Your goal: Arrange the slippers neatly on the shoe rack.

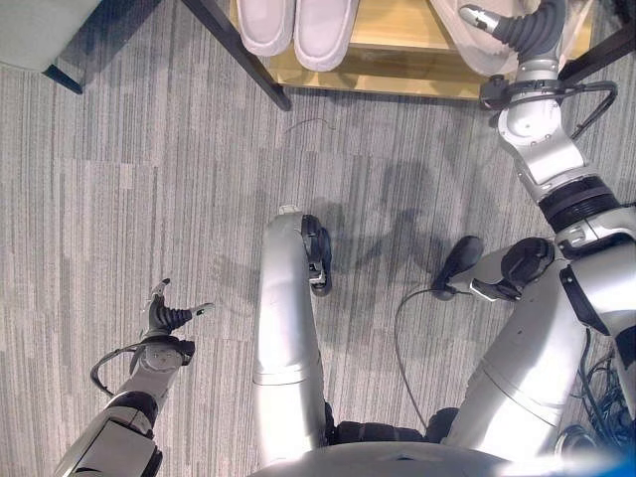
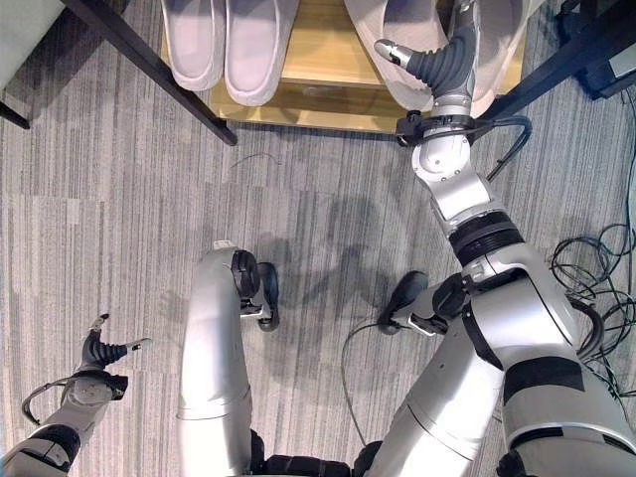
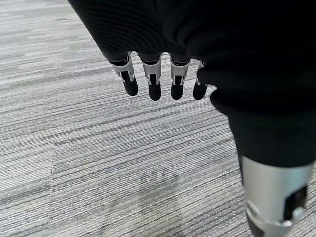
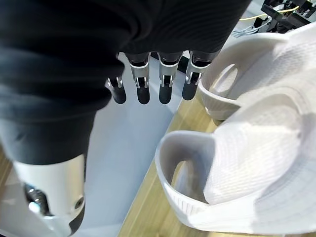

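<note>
The right robot hand (image 2: 437,62) is seen reaching over the wooden shelf of the shoe rack (image 2: 323,75), above the near edge of the shelf toward its right end. Its fingers (image 4: 143,84) are held out fairly straight and loosely spread, with the thumb (image 2: 390,50) set apart to the side; nothing is gripped in it. Just beside and beneath this hand a pair of white slippers (image 4: 247,163) is seen lying on the shelf, the two set side by side and touching, their openings turned toward the hand. Whether the fingers touch the nearer slipper cannot be told.

Further along the same shelf, toward its left end, a second pair of pale slippers (image 2: 231,45) is placed side by side, their rounded ends reaching close to the near edge of the shelf. A bare strip of wood is left between the two pairs. A dark leg of the rack (image 2: 149,65) is seen slanting down to the floor at the left end, and another dark leg at the right end.

The left robot hand (image 1: 169,316) is held low over the grey striped carpet (image 1: 149,179), well apart from the rack. Its fingers (image 3: 154,81) are extended and relaxed, and nothing is held in it.
</note>
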{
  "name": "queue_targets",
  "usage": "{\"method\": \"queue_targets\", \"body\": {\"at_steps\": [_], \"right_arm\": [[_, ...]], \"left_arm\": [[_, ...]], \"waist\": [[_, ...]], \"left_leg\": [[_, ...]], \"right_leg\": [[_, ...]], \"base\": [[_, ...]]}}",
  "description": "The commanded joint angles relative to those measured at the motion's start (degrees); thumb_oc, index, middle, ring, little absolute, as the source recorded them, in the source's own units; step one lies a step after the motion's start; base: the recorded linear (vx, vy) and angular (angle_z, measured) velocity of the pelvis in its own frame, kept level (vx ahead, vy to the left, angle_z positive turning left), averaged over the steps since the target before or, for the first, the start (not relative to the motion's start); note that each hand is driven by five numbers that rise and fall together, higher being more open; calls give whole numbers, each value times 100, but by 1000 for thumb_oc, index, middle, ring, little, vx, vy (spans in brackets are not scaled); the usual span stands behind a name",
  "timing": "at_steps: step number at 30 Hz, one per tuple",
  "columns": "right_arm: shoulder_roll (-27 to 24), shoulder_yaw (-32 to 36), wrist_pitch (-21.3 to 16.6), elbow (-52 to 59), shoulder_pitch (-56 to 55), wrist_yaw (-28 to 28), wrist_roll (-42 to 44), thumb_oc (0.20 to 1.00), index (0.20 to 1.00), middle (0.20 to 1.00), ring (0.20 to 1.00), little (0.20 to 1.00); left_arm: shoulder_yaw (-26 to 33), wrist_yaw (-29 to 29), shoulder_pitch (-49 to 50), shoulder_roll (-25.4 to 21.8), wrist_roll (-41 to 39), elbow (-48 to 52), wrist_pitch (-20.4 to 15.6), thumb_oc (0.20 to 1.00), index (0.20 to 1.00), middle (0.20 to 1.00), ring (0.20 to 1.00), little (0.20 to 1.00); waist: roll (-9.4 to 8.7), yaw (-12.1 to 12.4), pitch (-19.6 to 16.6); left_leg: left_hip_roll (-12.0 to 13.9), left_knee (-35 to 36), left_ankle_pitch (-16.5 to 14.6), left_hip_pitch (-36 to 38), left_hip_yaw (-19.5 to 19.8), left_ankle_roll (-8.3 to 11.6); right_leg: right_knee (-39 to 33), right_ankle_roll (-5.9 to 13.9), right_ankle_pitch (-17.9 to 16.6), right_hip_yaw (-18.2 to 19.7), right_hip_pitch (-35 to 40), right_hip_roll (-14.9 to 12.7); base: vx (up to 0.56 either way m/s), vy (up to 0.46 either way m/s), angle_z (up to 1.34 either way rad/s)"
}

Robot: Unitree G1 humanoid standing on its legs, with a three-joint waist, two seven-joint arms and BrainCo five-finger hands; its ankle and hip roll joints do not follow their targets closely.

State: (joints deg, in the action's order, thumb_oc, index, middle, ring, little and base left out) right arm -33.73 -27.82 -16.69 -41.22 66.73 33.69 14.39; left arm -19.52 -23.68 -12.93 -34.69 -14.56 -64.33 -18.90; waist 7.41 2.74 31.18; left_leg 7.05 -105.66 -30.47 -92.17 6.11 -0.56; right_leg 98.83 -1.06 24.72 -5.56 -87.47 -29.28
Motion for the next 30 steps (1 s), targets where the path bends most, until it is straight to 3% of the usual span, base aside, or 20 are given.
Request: {"method": "queue_targets", "body": {"at_steps": [1,23,30], "right_arm": [[111,98,-208,115,237,-39,-105,1000,1000,1000,1000,1000],[968,254,-111,344,-493,-209,-52,1000,1000,1000,1000,1000],[876,440,-588,1456,-608,-89,-119,1000,1000,1000,1000,1000]], "left_arm": [[124,-144,370,-122,-95,-283,50,1000,1000,1000,1000,1000],[361,-397,378,-28,65,-270,134,1000,1000,1000,1000,1000],[479,-521,415,-67,185,-251,113,1000,1000,1000,1000,1000]], "waist": [[22,108,-139],[-12,96,-139],[25,125,-139]], "left_leg": [[-129,226,-640,222,26,28],[-85,372,-544,222,58,60],[-75,337,-537,222,85,71]], "right_leg": [[-371,366,132,341,-248,-23],[-497,417,18,385,-248,33],[-452,431,7,439,-248,41]], "base": [[-27,-17,-7],[-1,0,0],[0,0,0]]}}
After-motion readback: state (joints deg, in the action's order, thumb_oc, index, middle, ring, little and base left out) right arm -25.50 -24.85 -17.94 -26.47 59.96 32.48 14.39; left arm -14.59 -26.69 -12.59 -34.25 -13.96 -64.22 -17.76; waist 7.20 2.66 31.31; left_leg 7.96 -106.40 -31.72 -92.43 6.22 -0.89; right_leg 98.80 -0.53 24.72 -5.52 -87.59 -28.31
